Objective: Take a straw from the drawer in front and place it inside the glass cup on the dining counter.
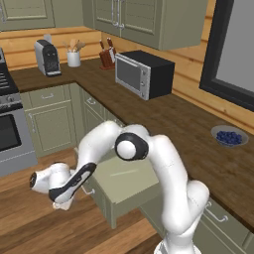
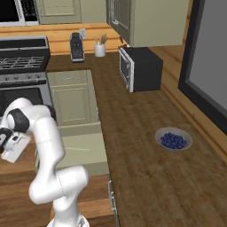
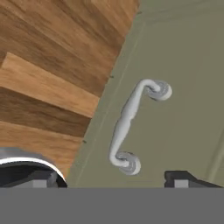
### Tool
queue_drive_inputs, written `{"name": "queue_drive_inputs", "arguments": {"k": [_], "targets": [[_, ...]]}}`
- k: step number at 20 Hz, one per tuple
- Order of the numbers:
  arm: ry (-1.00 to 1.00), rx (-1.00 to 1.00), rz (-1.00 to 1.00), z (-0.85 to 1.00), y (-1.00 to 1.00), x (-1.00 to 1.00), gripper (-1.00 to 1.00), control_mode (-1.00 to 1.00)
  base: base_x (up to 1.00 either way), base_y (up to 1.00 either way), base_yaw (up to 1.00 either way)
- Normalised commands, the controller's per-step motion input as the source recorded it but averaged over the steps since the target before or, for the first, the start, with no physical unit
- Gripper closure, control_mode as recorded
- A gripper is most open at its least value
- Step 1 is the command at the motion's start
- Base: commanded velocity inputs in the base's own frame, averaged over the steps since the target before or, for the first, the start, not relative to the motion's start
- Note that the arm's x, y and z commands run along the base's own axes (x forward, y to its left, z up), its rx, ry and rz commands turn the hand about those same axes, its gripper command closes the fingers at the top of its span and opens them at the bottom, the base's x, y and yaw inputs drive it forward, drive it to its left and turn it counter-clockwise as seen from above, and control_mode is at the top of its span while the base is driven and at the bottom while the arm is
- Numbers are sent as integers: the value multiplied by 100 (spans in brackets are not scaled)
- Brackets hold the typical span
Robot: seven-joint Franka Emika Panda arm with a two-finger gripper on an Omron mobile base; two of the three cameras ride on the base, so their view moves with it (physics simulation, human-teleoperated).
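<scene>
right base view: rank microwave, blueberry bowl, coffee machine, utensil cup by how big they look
1. microwave
2. blueberry bowl, though nearer the camera
3. coffee machine
4. utensil cup

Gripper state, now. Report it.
End effector: open, holding nothing; its fingertips stand wide apart in front of the drawer handle, not touching it.

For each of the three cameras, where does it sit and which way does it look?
Left base view: behind the arm's left, looking down at the open drawer; arm at lower right.
Right base view: behind its right, on the same drawer and straw; arm at lower left.
Hand view: on the hand, facing the drawer's handle; finger tips at bottom.
Both base views share the microwave.
</scene>
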Motion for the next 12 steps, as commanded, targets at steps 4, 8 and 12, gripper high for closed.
{"name": "queue_drive_inputs", "arguments": {"k": [4,8,12], "targets": [[16,40,0,84,-8,-46,-100,-100,0,0,0],[5,35,-2,100,-52,-16,-100,-100,0,0,0],[8,29,-9,99,-85,0,-100,-100,0,0,0]]}}
